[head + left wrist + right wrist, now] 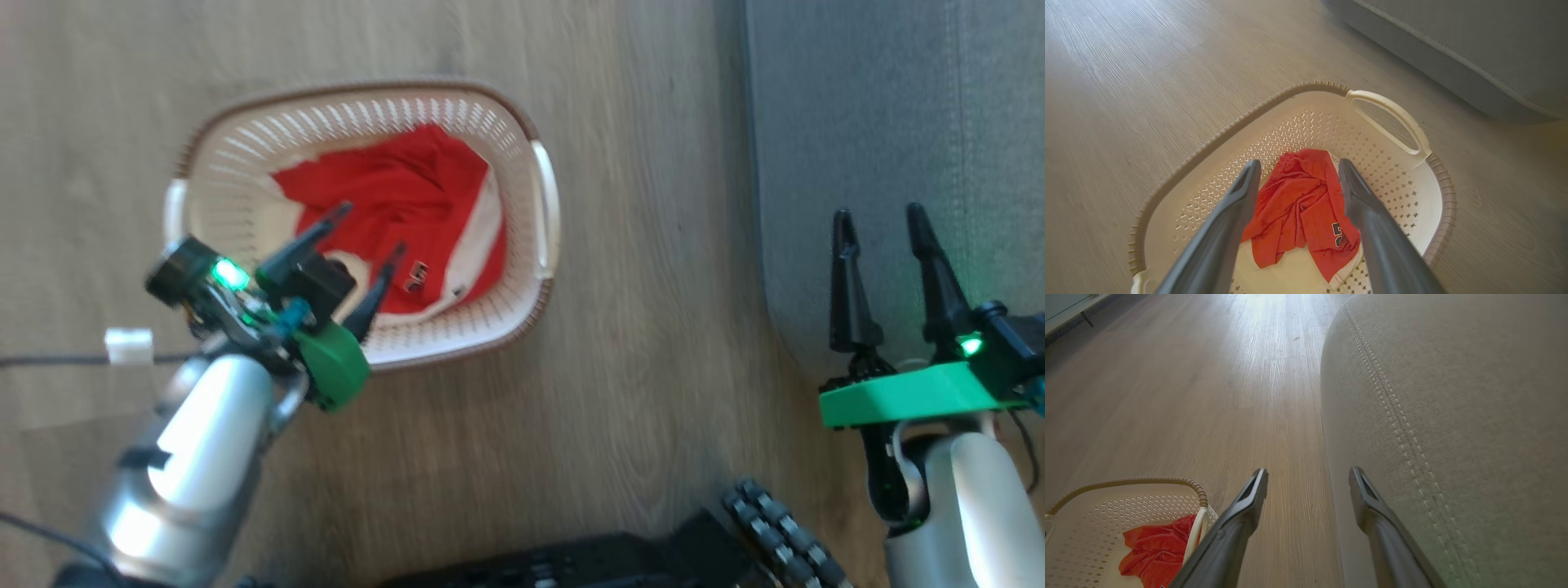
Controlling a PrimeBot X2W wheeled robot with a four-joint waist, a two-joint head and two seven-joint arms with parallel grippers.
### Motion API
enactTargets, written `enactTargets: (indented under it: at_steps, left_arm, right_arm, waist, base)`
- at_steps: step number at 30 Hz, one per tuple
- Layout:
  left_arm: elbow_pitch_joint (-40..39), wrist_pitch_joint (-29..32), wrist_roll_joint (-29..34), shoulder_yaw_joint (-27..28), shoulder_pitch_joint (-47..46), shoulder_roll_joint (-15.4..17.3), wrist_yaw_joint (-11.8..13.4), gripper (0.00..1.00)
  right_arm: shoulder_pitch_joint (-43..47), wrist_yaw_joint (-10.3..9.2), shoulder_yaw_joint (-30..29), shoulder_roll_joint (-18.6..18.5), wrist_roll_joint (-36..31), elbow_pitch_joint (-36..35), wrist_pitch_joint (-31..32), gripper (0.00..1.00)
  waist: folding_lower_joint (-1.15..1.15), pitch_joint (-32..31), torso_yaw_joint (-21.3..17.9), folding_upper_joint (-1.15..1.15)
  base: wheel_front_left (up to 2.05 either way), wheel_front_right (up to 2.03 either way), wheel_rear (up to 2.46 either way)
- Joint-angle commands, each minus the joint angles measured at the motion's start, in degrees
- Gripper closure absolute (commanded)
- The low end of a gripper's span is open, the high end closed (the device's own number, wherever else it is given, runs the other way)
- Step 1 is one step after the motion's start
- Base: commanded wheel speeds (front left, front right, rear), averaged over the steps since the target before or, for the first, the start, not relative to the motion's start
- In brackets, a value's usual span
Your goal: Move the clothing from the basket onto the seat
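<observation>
Over the basket point(545, 196), the left jaws gape above the clothing point(408, 188) and should sink onto its bunched middle before closing; the right jaws gape by the seat point(898, 122).

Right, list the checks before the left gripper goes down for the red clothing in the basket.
1. Left gripper open: ok, dark fingers spread.
2. Aim: ok, the red and white fabric clothing lies between those fingers in the left wrist view.
3. Clothing inside the cream perforated plastic basket: ok.
4. Gap from fingertips to fabric: cannot tell.
5. Right gripper open, away from the basket, at the grey fabric sofa's edge: ok.
6. Whole sofa seat free: cannot tell.
</observation>
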Motion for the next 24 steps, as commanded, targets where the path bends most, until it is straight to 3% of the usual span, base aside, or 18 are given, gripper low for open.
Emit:
enactTargets:
  at_steps: [1,12,24]
  left_arm:
    - [0.82,-0.55,0.08,0.83,-2.06,2.43,0.03,0.0]
    - [18.99,-0.55,-1.59,-6.04,-17.69,8.73,-0.06,0.0]
    - [35.74,-0.55,0.76,-13.7,-27.02,8.74,0.32,0.0]
  right_arm:
    - [0.07,-0.01,1.84,-0.3,1.12,-1.72,-0.36,0.0]
    - [-1.31,-0.01,5.34,-0.3,6.72,-2.7,-0.36,0.0]
    - [3.83,-0.01,5.01,-0.3,7.68,-7.53,-0.36,0.0]
  waist:
    - [-0.02,7.02,-5.35,0.0]
    - [-0.02,15.66,-13.76,0.0]
    - [-0.02,17.85,-15.31,0.0]
  base:
    - [0.0,0.0,0.0]
    - [0.0,0.0,0.0]
    - [0.0,0.0,0.0]
